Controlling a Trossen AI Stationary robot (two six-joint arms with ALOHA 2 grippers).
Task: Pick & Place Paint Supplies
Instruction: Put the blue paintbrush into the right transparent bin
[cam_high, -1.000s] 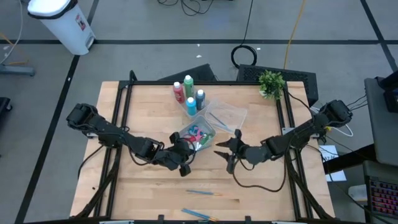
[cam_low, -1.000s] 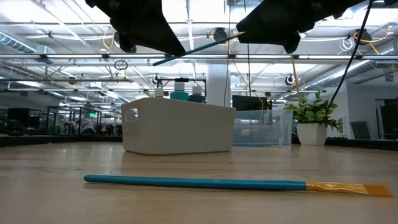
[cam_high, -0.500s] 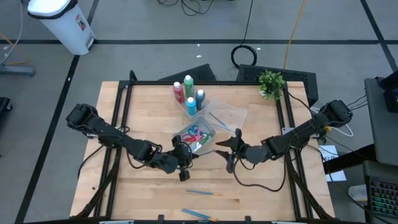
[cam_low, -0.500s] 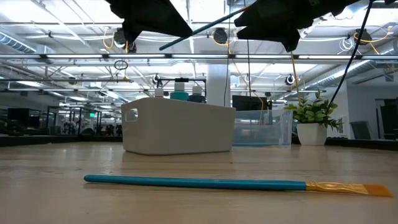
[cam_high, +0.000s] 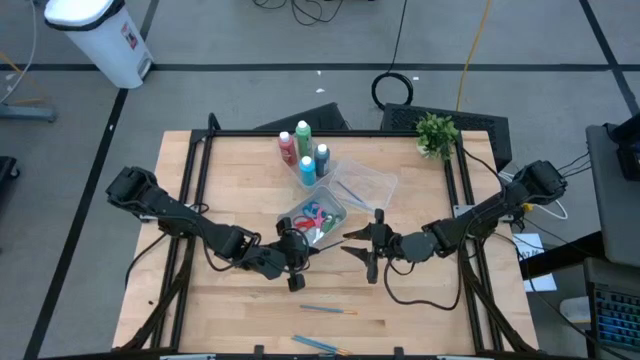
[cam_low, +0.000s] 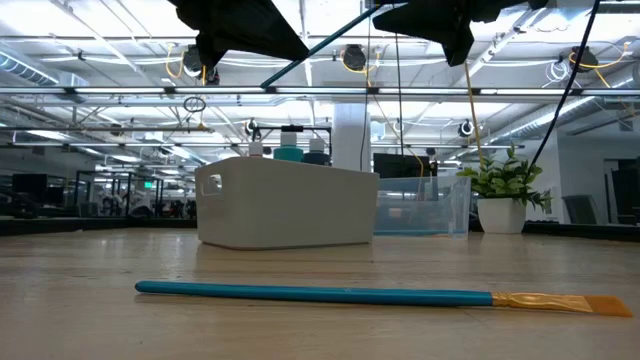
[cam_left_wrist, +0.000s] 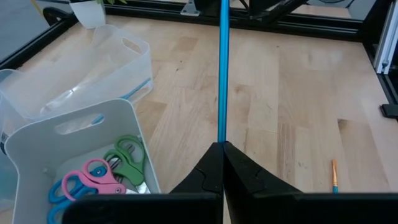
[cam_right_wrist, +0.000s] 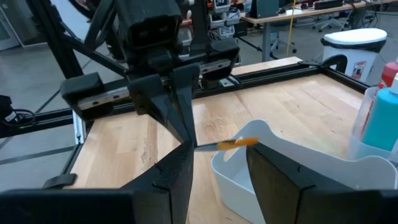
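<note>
The left end effector (cam_high: 293, 262) is closed on a thin blue brush (cam_left_wrist: 222, 68) above the middle of the desk (cam_high: 240, 195), beside the white bin (cam_high: 318, 222). The brush's long axis runs across the desk from the left end effector toward the right end effector (cam_high: 362, 252); its orange tip points at the right arm. In the right wrist view that tip (cam_right_wrist: 237, 143) sits between the right end effector's parted fingers (cam_right_wrist: 180, 171), not yet pinched.

The left wrist view shows scissors in the bin: green (cam_left_wrist: 126, 157), pink (cam_left_wrist: 96, 175) and blue (cam_left_wrist: 62, 186) handles. The low view shows the held brush tilted high above the wood, and a second brush (cam_low: 380, 296) lying flat near the desk's front edge. From above, bottles (cam_high: 303, 152) stand toward the back edge, a potted plant (cam_high: 437, 133) at the back right corner.

The desk is pale wood in a black frame; behind it, an open room with ceiling lights.
</note>
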